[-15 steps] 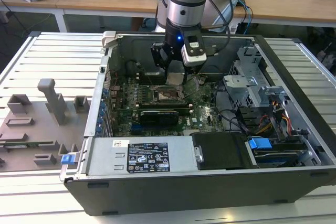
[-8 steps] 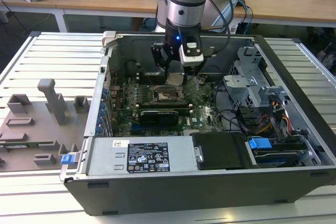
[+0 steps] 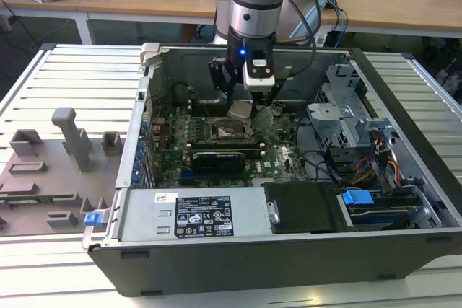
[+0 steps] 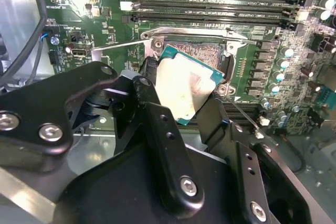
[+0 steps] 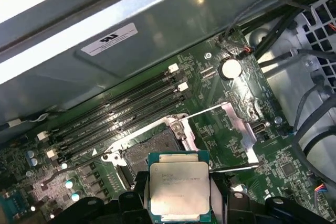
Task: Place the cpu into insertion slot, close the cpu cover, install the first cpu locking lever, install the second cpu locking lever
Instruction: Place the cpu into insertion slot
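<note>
Two fingers [image 4: 153, 116] of the gripper [image 4: 181, 106] pinch the cpu [image 5: 179, 186] by opposite edges; the slot [image 5: 151, 151] sits open just past the jaws, apparently not touching it.

Small flat square cpu [image 5: 179, 190], pale silvery-grey metal top, green edge, held tilted in gripper [image 4: 181, 98] just above square dark silvery-rimmed insertion slot [image 5: 149, 153]. Thin silvery cpu cover [image 5: 233, 121] swung open beside slot.

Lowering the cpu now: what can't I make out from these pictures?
1. Insertion slot, near side: hidden behind the cpu in both wrist views.
2. cpu's gripped edges: first wrist view, covered by the claw.
3. Clearance under the cpu: exterior view, too small to judge.
</note>
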Robot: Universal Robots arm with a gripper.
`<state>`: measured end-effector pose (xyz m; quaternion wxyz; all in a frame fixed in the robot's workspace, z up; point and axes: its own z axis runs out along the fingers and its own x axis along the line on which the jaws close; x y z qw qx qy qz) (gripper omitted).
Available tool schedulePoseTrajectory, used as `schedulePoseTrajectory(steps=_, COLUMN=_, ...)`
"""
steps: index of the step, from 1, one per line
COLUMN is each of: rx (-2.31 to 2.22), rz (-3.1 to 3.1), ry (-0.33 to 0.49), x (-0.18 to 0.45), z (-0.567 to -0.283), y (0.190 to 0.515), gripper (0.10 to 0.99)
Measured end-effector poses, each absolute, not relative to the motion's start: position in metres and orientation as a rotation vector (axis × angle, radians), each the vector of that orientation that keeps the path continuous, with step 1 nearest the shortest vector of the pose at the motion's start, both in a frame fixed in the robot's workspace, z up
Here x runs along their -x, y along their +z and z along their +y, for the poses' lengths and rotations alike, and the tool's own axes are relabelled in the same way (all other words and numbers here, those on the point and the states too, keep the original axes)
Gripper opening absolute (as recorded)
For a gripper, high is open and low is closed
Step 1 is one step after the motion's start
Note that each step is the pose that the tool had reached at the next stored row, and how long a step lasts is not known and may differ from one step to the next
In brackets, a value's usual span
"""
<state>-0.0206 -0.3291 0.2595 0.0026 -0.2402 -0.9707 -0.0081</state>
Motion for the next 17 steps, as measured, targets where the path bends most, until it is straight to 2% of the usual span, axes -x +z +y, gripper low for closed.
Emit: schedulePoseTrajectory(steps=17, rx=0.998, rz=-2.979, ry=0.002, x=0.0206, z=-0.3291, y=0.2584, gripper=0.545)
